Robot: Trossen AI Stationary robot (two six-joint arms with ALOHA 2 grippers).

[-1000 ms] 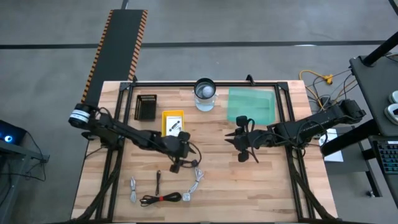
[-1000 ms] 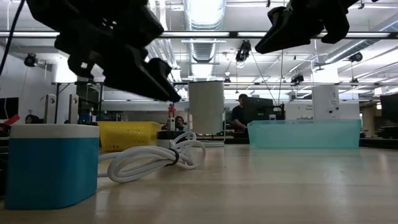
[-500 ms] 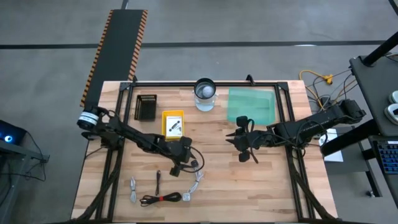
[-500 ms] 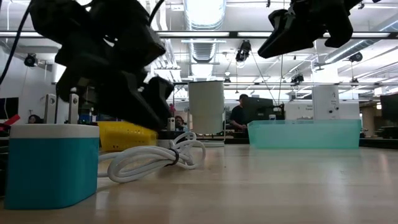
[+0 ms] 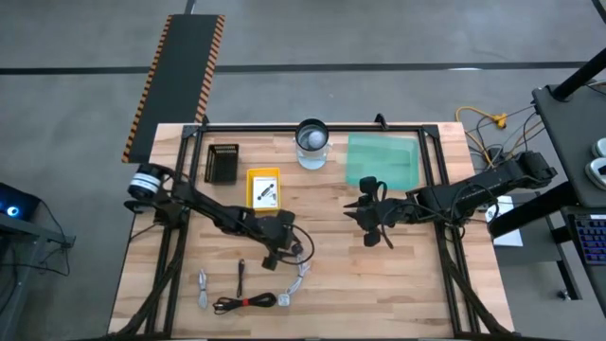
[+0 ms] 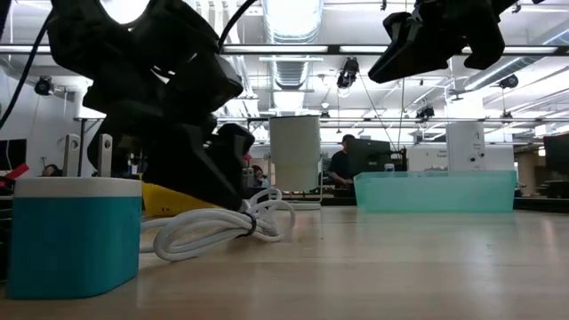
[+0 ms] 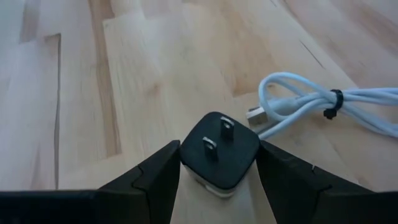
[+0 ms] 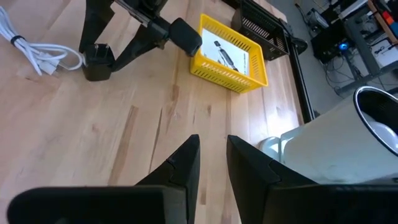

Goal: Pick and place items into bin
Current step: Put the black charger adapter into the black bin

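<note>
My left gripper [image 5: 273, 252] is low over the table's middle, part open around a small black plug adapter [image 7: 219, 152] with two metal prongs. A tied white cable [image 5: 301, 272] lies right beside it on the wood, and also shows in the left wrist view [image 7: 311, 106]. A grey cable [image 5: 203, 289], a small black stick [image 5: 240, 276] and a black cable coil with a red tie [image 5: 246, 303] lie near the front edge. The yellow bin [image 5: 263, 188] holds a white printed card. My right gripper [image 5: 367, 220] is shut, empty and raised right of centre. My left gripper has the black plug adapter between its two fingers, one on each of two opposite sides [image 7: 186, 155]. The fingers slant down from the table's left. The prong face [image 7: 214, 140] points up toward the wrist. I cannot tell whether the adapter's underside is still on the table.
A black slotted holder [image 5: 222, 161], a round cup [image 5: 311, 142] and a green tray [image 5: 382, 159] stand along the far edge. A teal block with a white top [image 6: 71, 236] stands close to the low camera. Bare wood lies between the two grippers.
My left gripper has come down and a little toward the table's near edge, onto the black plug adapter beside the white cable. The white cable has stayed where it was.
</note>
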